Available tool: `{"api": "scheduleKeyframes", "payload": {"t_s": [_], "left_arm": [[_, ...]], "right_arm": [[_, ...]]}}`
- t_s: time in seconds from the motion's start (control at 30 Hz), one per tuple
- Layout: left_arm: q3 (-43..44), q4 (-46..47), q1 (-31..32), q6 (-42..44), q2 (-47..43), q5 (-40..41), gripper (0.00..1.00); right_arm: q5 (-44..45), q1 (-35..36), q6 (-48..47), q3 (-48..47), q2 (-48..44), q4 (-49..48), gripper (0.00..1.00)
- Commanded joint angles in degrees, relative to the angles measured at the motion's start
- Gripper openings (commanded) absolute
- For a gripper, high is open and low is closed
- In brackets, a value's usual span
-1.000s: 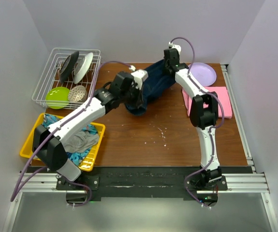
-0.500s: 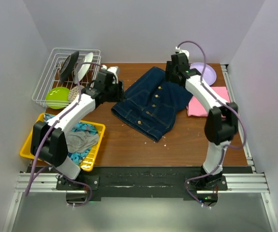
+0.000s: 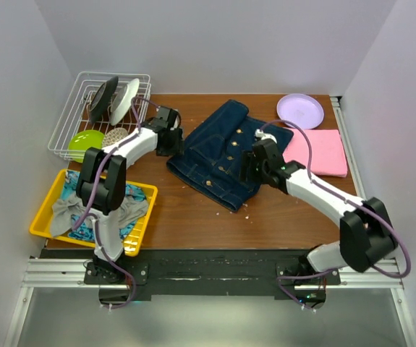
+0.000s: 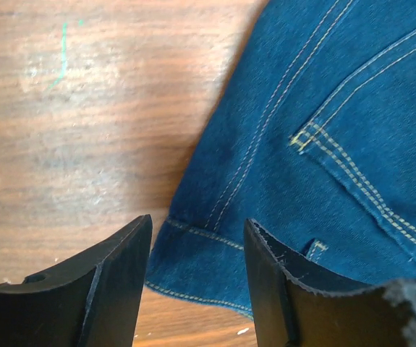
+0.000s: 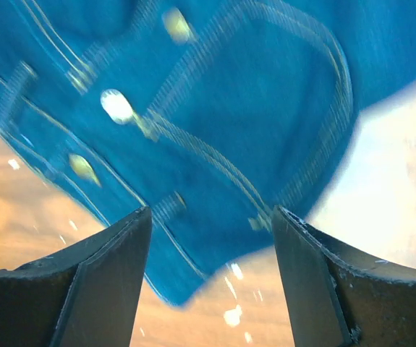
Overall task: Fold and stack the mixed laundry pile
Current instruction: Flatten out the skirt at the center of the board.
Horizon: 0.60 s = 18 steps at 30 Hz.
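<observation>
Parted wide at the left gripper, clamping nothing, with the denim skirt's stitched waistband just ahead of the fingertips, flat on the table. Parted too at the right gripper, poised above the skirt's buttoned front, with the folded pink T-shirt off to its right.

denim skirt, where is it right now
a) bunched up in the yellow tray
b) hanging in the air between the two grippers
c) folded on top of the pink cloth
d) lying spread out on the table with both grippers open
d: the denim skirt lies spread on the wooden table, and the wrist views show the left gripper and right gripper with jaws apart, clamping nothing.
</observation>
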<state>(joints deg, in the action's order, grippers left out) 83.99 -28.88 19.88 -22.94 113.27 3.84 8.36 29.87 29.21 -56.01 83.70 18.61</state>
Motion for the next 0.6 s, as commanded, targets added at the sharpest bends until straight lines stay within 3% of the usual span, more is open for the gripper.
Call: {"api": "scheduleKeyframes", "payload": {"t_s": [0.0,0.17,0.2,0.4,0.57], "left_arm": [[-1.80,0.85,-0.63,0.62,-1.65,-0.23,0.58],[-6.10,1.81,-0.72,-1.22,-2.00,0.20,0.48],[-6.90,2.25,-0.89,-1.93,-2.44,1.16,0.37],[-14.89,5.93,-2.91,-8.34,-7.62,4.33,0.00],[-24.11,10.77,-6.25,-13.53,-15.44,4.60,0.00]], "right_arm": [[-2.12,-0.78,5.23,6.68,-8.19,-4.20,0.72],[-6.15,-0.60,7.78,12.23,-10.84,-5.69,0.72],[-8.08,-0.51,8.92,14.15,-10.93,-6.30,0.72],[-12.58,0.89,14.02,20.67,-9.17,-12.01,0.72],[-14.16,3.00,16.93,21.99,-6.54,-16.14,0.72]]}}
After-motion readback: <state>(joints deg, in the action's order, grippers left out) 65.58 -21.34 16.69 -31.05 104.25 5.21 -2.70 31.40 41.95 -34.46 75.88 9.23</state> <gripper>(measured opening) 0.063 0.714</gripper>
